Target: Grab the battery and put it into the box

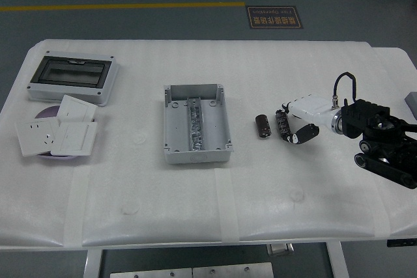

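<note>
sitting at the far left of the white table (208, 219) are a clear-lidded enclosure (71, 78) and stacked wall switch plates (57, 133). the open grey box (196, 124) stands mid-table, with a black battery (262, 125) lying apart to its right. the right hand (294, 124) has its fingers curled around a second battery (282, 125) just beside the first.

Black battery (262, 125), grey box (196, 124), white table (260, 200).
</note>
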`<move>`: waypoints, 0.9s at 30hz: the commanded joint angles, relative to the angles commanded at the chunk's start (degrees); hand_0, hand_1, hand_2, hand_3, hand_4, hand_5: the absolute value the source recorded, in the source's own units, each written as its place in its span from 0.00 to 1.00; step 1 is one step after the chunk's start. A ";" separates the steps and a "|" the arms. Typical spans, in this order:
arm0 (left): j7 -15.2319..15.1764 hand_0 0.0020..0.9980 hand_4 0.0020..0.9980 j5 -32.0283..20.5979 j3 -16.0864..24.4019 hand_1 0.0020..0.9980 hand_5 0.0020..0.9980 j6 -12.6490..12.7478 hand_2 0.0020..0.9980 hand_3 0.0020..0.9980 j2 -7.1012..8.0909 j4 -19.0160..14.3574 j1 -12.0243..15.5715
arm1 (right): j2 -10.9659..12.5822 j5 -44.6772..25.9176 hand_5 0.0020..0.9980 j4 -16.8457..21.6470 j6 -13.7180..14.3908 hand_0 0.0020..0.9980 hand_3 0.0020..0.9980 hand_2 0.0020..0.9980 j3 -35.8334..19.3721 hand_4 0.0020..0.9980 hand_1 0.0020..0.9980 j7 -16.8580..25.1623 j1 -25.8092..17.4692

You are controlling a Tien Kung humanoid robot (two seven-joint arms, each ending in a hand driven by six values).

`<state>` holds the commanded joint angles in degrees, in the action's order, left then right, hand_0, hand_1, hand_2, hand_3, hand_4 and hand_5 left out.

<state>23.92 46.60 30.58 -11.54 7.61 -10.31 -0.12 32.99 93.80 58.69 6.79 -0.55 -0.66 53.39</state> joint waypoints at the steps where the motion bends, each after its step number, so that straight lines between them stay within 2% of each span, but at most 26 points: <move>1: 0.01 0.70 0.62 0.00 -0.01 0.67 0.18 -0.01 0.51 0.56 0.00 0.00 0.00 | 0.03 0.03 0.40 -0.03 0.03 0.73 0.84 0.78 -0.26 0.73 0.69 0.01 -0.05; 23: 0.25 0.70 0.62 -0.08 -0.27 0.67 0.17 -0.42 0.51 0.56 0.02 0.00 -0.03 | 0.09 0.14 0.35 -0.31 0.45 0.73 0.83 0.78 -1.19 0.72 0.69 1.16 -0.09; 24: 0.29 0.70 0.62 -0.10 -0.27 0.67 0.17 -0.48 0.51 0.56 0.03 0.00 -0.04 | 0.10 0.16 0.35 -0.32 0.47 0.73 0.85 0.78 -1.19 0.75 0.69 1.24 -0.07; 27: 0.45 0.70 0.62 -0.01 -0.08 0.67 0.17 -0.77 0.51 0.56 0.02 0.00 -0.03 | 0.10 0.31 0.35 -0.33 0.54 0.73 0.85 0.78 -1.14 0.75 0.69 1.41 -0.05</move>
<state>24.37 46.59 30.50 -12.31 7.63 -10.31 -0.14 33.09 94.11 58.36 7.33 -1.69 0.75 53.34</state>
